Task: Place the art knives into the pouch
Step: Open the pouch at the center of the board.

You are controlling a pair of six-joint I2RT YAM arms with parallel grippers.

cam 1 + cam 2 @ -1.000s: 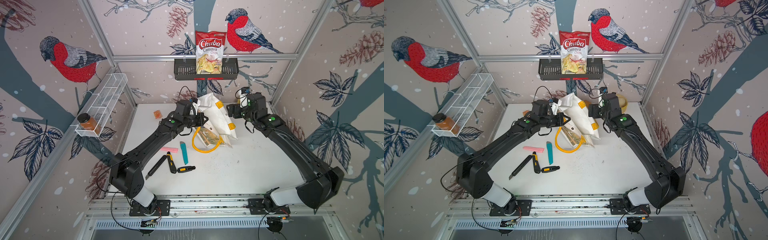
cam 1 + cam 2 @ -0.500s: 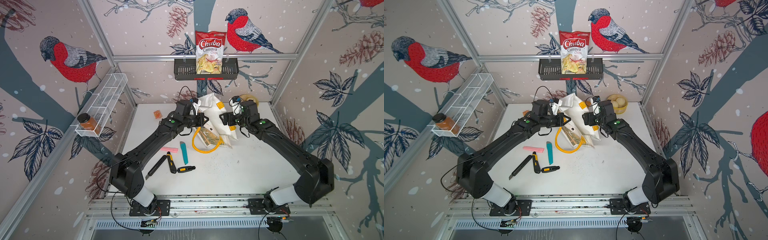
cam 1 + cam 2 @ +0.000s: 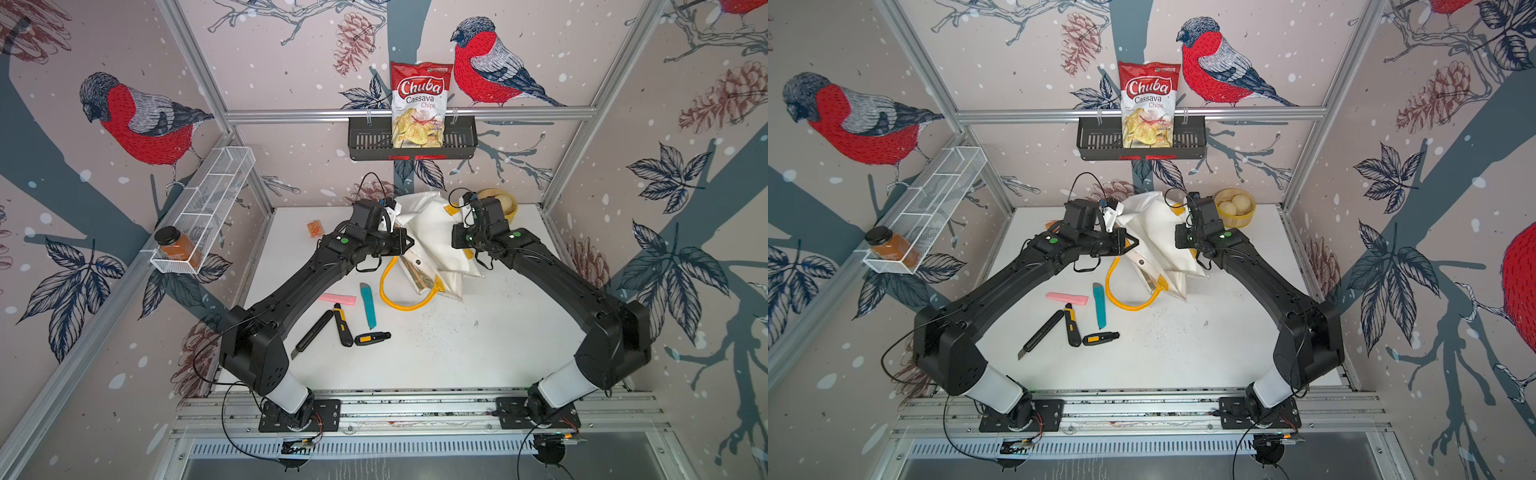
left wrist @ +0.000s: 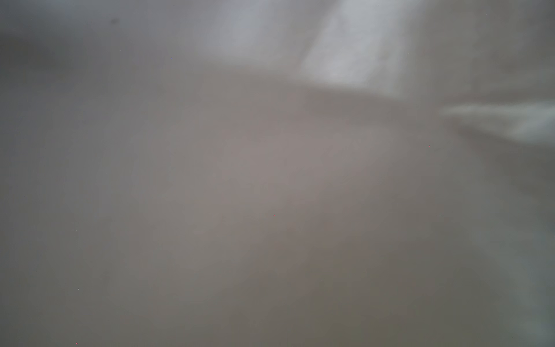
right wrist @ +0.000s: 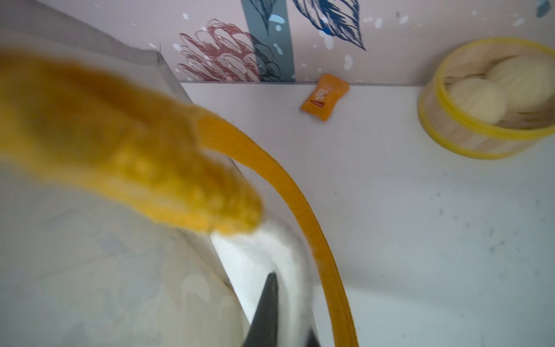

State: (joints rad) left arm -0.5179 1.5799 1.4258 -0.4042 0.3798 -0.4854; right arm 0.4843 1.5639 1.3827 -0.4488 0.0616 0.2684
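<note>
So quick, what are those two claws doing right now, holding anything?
Left gripper: shut on the pouch, pinching its white fabric edge.
Right gripper: shut on the pouch's other side, beside a yellow handle.

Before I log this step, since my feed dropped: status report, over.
Left gripper and right gripper both shut on the pouch, holding it up. Five knives on the table, none bagged. Nothing blocking them.

Both top views look steeply down on the whole table (image 3: 478, 345); wrist cameras sit close against the pouch (image 5: 90, 285).
</note>
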